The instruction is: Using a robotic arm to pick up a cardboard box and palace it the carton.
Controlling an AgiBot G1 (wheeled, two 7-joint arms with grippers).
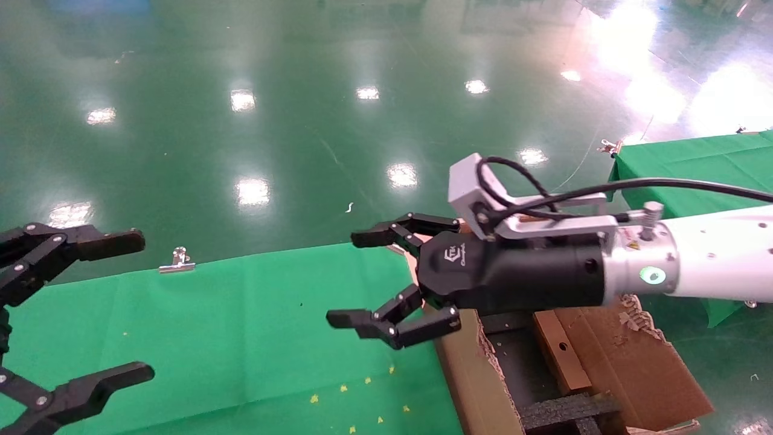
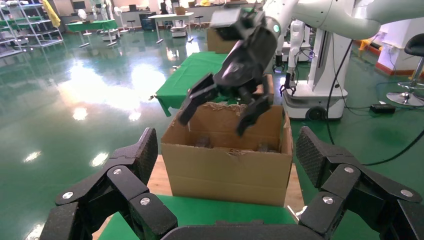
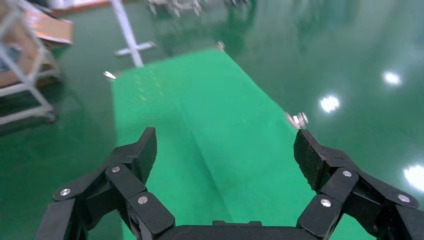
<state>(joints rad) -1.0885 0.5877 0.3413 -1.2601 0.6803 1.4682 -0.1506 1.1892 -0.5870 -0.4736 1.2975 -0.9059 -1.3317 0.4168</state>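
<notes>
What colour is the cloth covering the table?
Bright green cloth, plain, showing best in the head view.

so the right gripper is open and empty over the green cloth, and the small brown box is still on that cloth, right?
Not quite. The right gripper is open and empty, but the head view shows the small closed brown cardboard box inside the large brown corrugated carton, not on the green cloth.

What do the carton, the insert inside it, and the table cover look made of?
Carton: brown corrugated cardboard, matte, with ragged, torn flap edges. Insert: black and coarse-textured, probably foam. Table cover: green cloth by the look, matte with fold creases and clipped at the edge. The right tool, open, hovers beside the carton.
</notes>
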